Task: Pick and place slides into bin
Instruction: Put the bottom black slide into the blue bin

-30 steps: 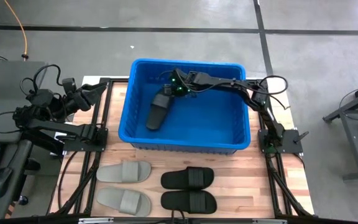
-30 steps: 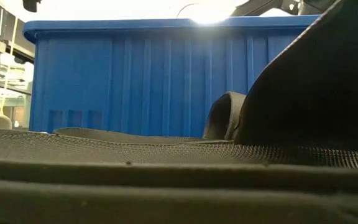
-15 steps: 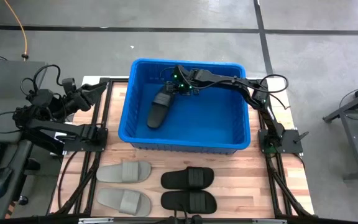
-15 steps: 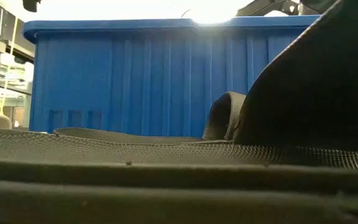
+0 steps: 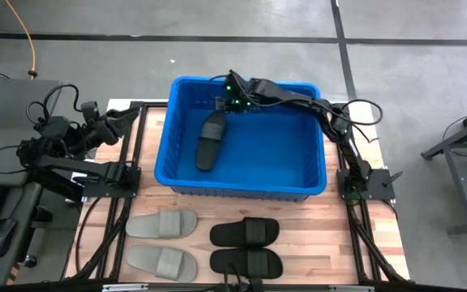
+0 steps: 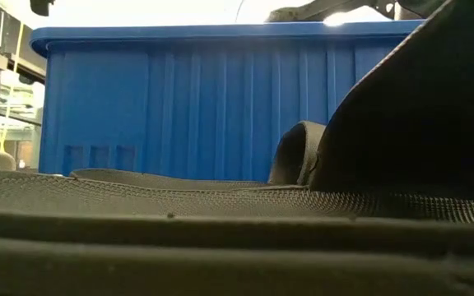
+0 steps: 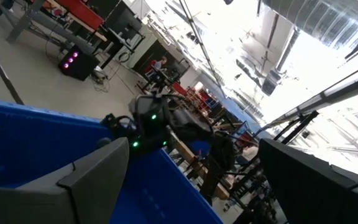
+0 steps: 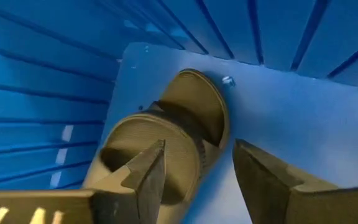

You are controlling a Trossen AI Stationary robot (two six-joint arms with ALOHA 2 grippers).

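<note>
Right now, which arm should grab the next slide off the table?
Right, probably: the right gripper hangs open over the bin, its slide released. The left gripper sits parked beside the bin.

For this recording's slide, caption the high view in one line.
Right gripper, open, over a black slide in the bin; four slides wait on the table; left gripper parked.

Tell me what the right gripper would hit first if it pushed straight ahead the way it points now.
Probably the black flat slide sandal lying on the floor of the bright blue plastic bin. The right gripper, fingers open, points down at it; depth is hard to judge.
</note>
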